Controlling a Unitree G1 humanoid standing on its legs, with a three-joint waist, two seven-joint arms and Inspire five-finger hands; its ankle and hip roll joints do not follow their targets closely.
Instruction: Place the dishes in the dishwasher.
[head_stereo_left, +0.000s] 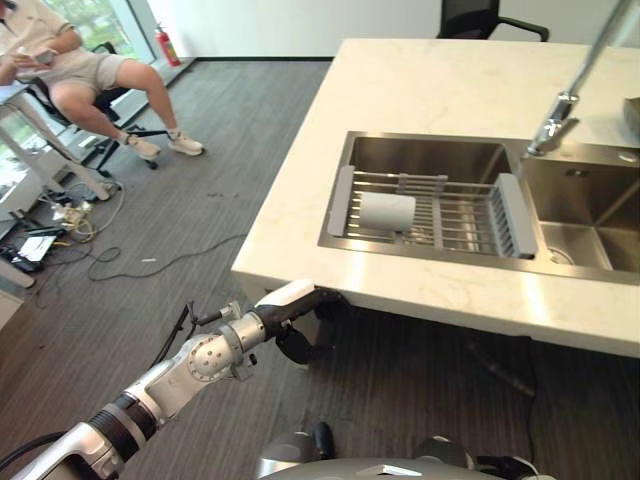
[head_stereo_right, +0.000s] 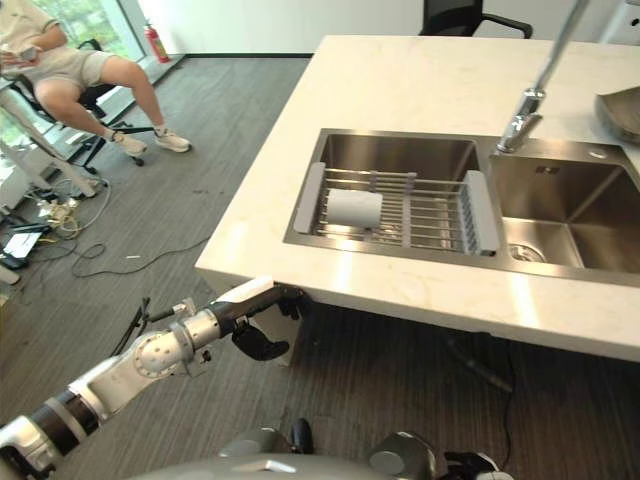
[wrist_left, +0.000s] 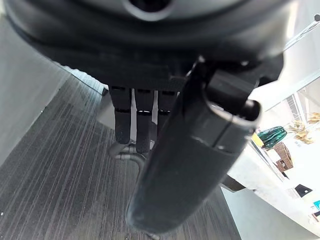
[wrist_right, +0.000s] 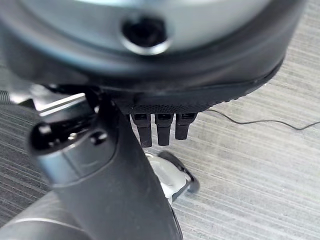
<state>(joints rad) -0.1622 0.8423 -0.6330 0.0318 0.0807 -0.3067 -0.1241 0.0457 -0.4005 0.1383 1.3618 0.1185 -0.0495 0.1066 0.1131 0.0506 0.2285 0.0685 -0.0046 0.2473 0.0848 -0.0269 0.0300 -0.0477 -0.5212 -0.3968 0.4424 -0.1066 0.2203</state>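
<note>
Cup (head_stereo_left: 388, 211), white and on its side, lies on the wire rack (head_stereo_left: 455, 215) across the sink (head_stereo_left: 430, 160), well up and to the right of the left hand (head_stereo_left: 300, 320). That hand hangs just under the near corner of the pale counter (head_stereo_left: 440, 90), its dark fingers (wrist_left: 142, 117) straight and close together, holding nothing, thumb well apart from them. The right hand (wrist_right: 160, 127) shows over grey floor with fingers hanging straight and empty. Far beyond the left hand, a person (head_stereo_left: 70, 70) sits on a chair by the window.
</note>
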